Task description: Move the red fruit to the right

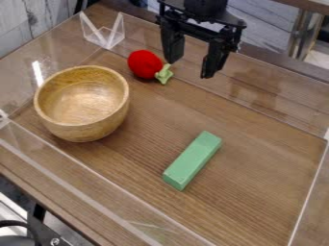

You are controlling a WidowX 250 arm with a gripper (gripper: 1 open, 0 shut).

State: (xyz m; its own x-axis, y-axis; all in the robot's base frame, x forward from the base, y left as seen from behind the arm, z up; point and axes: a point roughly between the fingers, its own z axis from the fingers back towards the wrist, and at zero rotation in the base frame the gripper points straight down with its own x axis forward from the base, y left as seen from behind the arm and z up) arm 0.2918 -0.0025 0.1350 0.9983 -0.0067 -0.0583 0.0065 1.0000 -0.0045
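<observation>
Wooden table (pixel 264 115), edges cut off; red fruit (pixel 145 64) beside wooden bowl; end effector (pixel 195 72) spread, tips blurry.

the robot arm (pixel 203 17) is black, with slender linked segments, small pale fittings and dark fingers (pixel 170 54).

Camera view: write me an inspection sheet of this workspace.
Surface: wooden tabletop, planked, light brown.
Job's things: red fruit with a green leafy stem, behind the wooden bowl in this view.
Clutter: wooden bowl at the left, nothing seen in it; green rectangular block lying front and centre.
Gripper: black gripper above the table, beside the fruit, open, nothing seen between its fingers.
Cables: dark cables at the lower left corner.
Surroundings: whitish material past the table's far left edge.
</observation>
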